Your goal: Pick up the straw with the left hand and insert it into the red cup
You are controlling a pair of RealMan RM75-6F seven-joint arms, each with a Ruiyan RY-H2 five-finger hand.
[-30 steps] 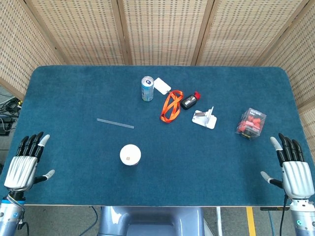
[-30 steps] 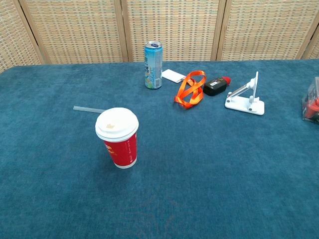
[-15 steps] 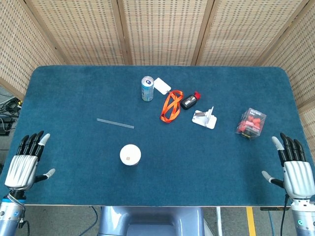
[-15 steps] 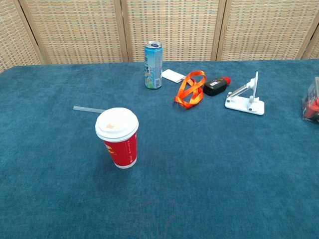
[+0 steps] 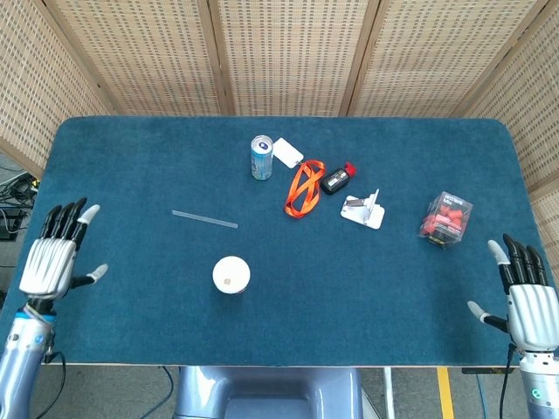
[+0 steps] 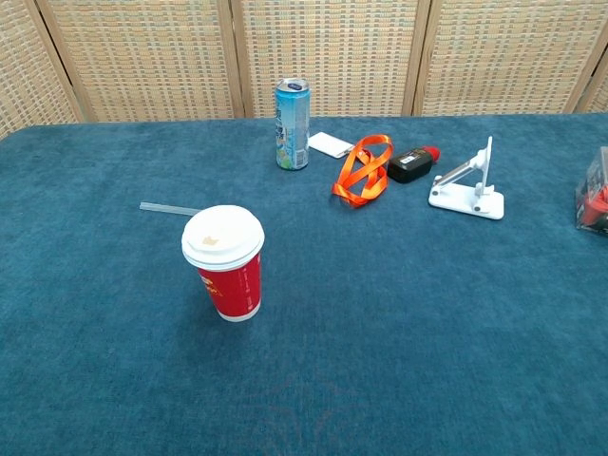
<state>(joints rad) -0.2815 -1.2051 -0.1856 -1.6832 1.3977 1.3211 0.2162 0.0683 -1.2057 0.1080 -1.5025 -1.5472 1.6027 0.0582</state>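
Note:
A clear straw (image 5: 204, 219) lies flat on the blue cloth, left of centre; in the chest view the straw (image 6: 166, 208) runs partly behind the cup. The red cup (image 6: 224, 263) with a white lid (image 5: 231, 274) stands upright nearer the front edge. My left hand (image 5: 55, 257) hovers at the table's left edge, fingers spread, holding nothing, well left of the straw. At the front right corner my right hand (image 5: 527, 303) is open and empty too. Neither hand shows in the chest view.
At the back centre stand a drink can (image 5: 261, 157), a white card (image 5: 287, 152), an orange lanyard (image 5: 303, 188) with a black and red fob (image 5: 336, 180), and a white phone stand (image 5: 364, 210). A clear box of red pieces (image 5: 445, 219) sits right.
My left hand has risen and moved forward along the left edge, towards the straw's side. The right hand has barely moved. Straw and cup have not moved.

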